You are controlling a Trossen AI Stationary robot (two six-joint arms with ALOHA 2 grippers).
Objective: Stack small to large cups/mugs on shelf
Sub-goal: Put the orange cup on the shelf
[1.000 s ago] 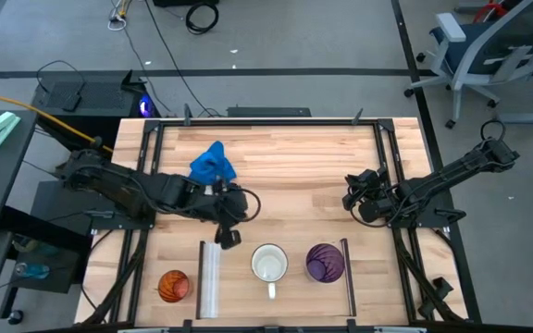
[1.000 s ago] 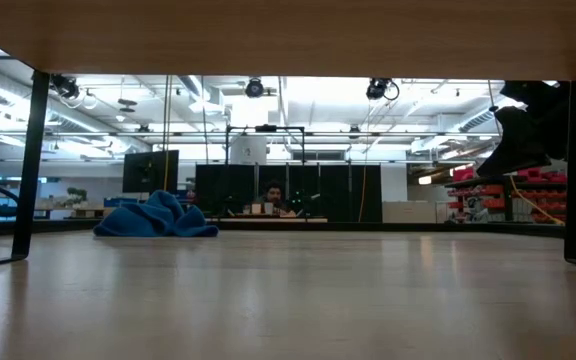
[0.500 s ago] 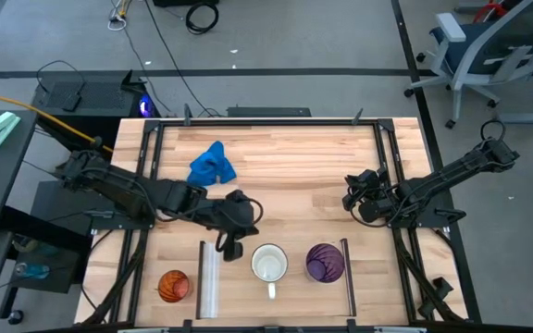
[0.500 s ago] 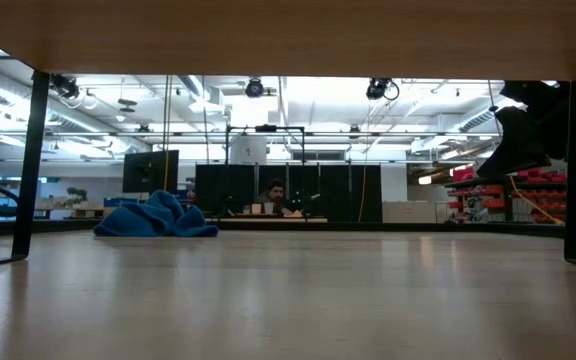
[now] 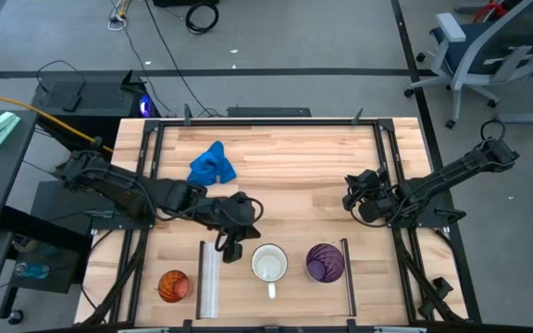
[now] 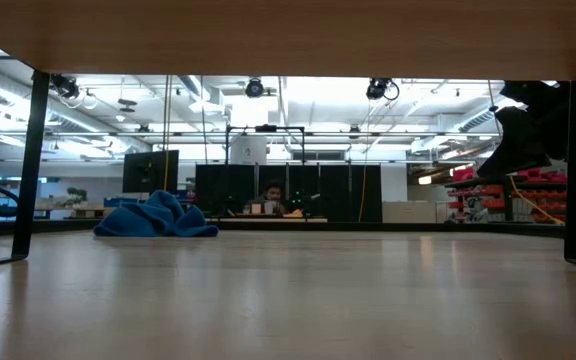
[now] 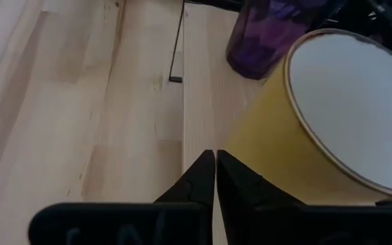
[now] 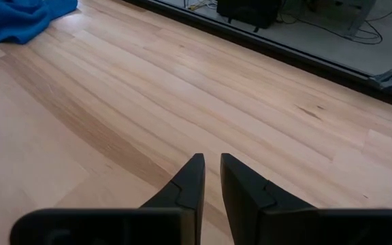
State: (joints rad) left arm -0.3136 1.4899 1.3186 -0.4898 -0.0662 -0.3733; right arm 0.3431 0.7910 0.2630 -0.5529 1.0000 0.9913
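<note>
My left gripper (image 5: 225, 248) has shifted slightly near the white mug (image 5: 269, 265) on the shelf (image 5: 290, 291), fingers nearly together, empty. Approach begun. Right gripper (image 5: 353, 200) idles, slightly parted.

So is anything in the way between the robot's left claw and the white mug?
Nothing visible. The left gripper, fingers shut and empty, sits just beside the white mug on the shelf, with only bare wood between them. The purple tumbler stands on the mug's far side.
</note>
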